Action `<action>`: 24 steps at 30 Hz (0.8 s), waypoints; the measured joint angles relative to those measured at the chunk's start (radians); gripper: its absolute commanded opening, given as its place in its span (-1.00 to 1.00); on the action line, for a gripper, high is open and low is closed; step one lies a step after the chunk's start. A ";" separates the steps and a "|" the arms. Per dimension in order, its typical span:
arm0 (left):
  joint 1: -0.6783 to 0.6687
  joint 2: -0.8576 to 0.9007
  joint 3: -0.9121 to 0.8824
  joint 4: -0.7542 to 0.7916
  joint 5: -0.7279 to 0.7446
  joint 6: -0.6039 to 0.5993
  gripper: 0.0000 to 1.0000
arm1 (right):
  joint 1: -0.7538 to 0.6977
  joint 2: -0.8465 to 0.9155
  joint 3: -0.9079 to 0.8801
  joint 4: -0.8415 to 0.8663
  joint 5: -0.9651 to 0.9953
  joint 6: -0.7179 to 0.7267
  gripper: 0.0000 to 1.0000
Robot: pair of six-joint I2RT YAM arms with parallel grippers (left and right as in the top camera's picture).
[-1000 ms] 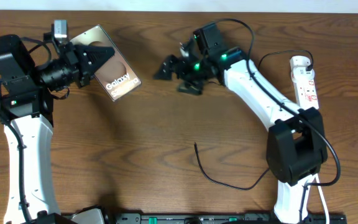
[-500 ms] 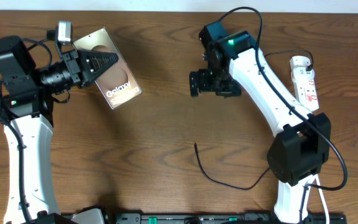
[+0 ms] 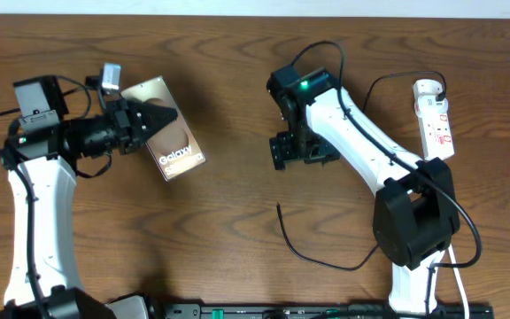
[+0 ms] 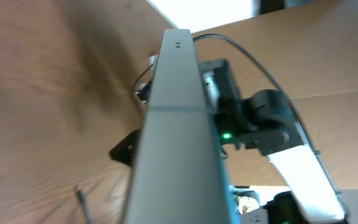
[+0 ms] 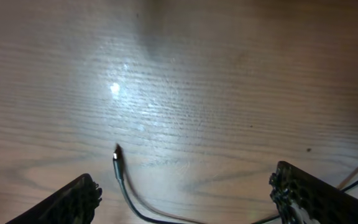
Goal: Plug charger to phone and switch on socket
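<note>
The left arm (image 3: 29, 221) and right arm (image 3: 352, 133) share smooth white links joined by chunky black joint housings (image 3: 414, 221). A green light (image 3: 305, 86) glows on the right arm's black wrist block. Thin black cables (image 3: 321, 46) loop alongside. The right gripper (image 5: 185, 180) has black, rough-textured fingers (image 5: 309, 193).

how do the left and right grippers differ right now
The left gripper is shut on the phone; the right gripper is open and empty. The left one points sideways across the table, holding the phone tilted; the right one faces down at the table near the charger tip. Both are black, with two fingers.
</note>
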State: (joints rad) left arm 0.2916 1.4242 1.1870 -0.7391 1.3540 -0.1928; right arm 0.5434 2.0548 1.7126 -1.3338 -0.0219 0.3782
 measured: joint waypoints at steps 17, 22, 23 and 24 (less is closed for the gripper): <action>0.000 0.340 0.000 -0.071 0.024 0.282 -0.85 | 0.101 0.000 -0.241 0.151 -0.061 0.034 0.64; 0.000 0.410 0.000 -0.065 0.047 0.329 -0.85 | 0.140 0.000 -0.286 0.190 -0.097 0.039 0.63; 0.000 0.417 0.000 -0.065 0.048 0.333 -0.85 | 0.147 0.000 -0.295 0.194 -0.100 0.043 0.62; 0.000 0.420 0.000 -0.065 0.050 0.339 -0.86 | 0.154 0.000 -0.303 0.196 -0.103 0.047 0.62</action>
State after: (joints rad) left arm 0.2920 1.8442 1.1866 -0.8043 1.4044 0.1459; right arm 0.6975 2.0548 1.4101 -1.1381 -0.1253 0.4255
